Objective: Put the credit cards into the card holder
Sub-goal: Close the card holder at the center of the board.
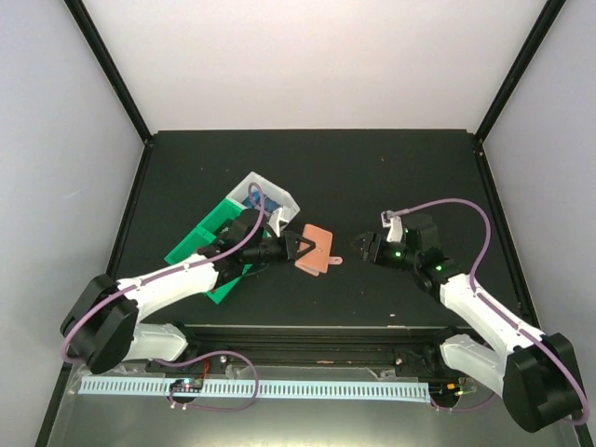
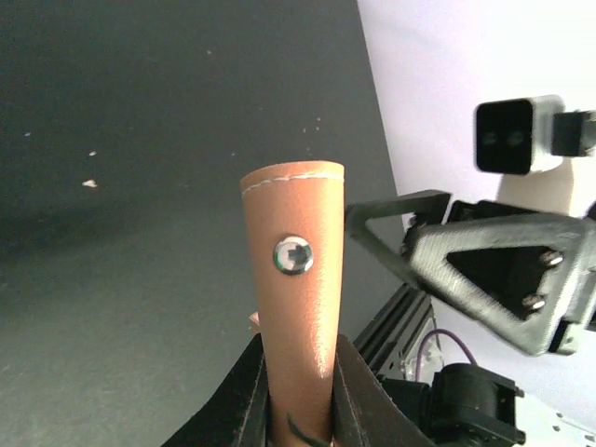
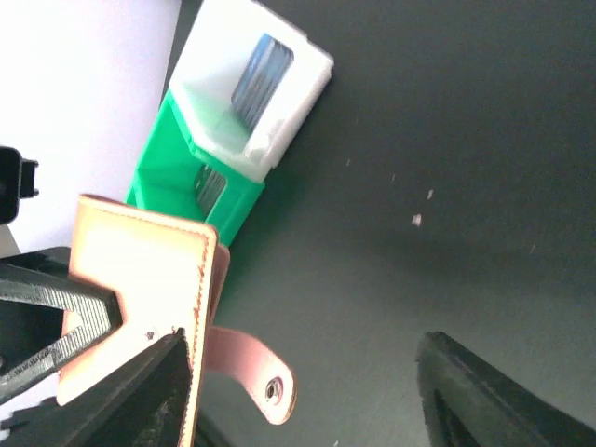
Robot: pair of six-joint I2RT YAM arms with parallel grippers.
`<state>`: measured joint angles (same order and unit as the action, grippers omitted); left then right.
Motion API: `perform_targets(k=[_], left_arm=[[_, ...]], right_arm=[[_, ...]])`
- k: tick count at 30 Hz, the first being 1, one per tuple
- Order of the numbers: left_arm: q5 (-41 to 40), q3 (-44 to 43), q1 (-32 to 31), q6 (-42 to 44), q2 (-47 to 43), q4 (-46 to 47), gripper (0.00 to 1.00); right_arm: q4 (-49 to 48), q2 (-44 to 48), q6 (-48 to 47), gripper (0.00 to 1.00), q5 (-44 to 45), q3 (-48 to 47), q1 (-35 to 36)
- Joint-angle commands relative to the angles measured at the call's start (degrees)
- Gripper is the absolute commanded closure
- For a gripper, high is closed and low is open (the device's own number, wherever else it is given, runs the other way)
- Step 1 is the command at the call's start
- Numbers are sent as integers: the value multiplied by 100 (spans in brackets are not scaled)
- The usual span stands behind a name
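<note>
Right: left hand (image 1: 300,247) is clamped nearly shut on the card holder (image 1: 314,249), gripping its near edge. The holder sits mid-counter between the two arms and looks lifted clear of the dark counter (image 1: 391,177). It is salmon-brown, with its snap tab (image 3: 265,382) hanging loose on the right arm's side, metal stud showing.

Right hand (image 1: 361,246) is just beside the holder with its jaws spread wide, gripping nothing. From its wrist view, one finger (image 3: 140,391) overlaps the holder's lower corner; I can't tell if it touches.

Credit cards (image 3: 262,71), blue-faced, stand on edge in the white bin (image 3: 298,84). It sits against the green bin (image 3: 168,177), behind the left arm.
</note>
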<state>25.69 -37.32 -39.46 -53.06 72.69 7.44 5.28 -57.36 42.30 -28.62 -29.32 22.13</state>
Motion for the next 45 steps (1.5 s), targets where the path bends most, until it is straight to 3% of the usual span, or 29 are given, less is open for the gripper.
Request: perform_targets(k=[1,5,11,20,34,42,45], left_arm=[[86,-162,-107,-277,35,910,99],[178,-114,-123,-258,201,1017,98],[290,-82,-161,-296,307,1151,98],[382,-118,-180,-346,448,1247,98],[217,-80,-176,-275,460,1076,98],[237,-96,-176,-295,495,1090,98],[245,-99,-184,-284,566,1040,98]], right_arm=[[-149,-143,228,37,-672,9,-34],[16,-150,106,43,-583,195,-34],[-774,-333,414,56,-1438,427,-25],[-843,-499,456,81,-1383,444,-28],[-557,-95,472,81,-1102,493,-25],[-554,-41,498,99,-1139,555,-24],[-533,-61,450,99,-1086,514,-21]])
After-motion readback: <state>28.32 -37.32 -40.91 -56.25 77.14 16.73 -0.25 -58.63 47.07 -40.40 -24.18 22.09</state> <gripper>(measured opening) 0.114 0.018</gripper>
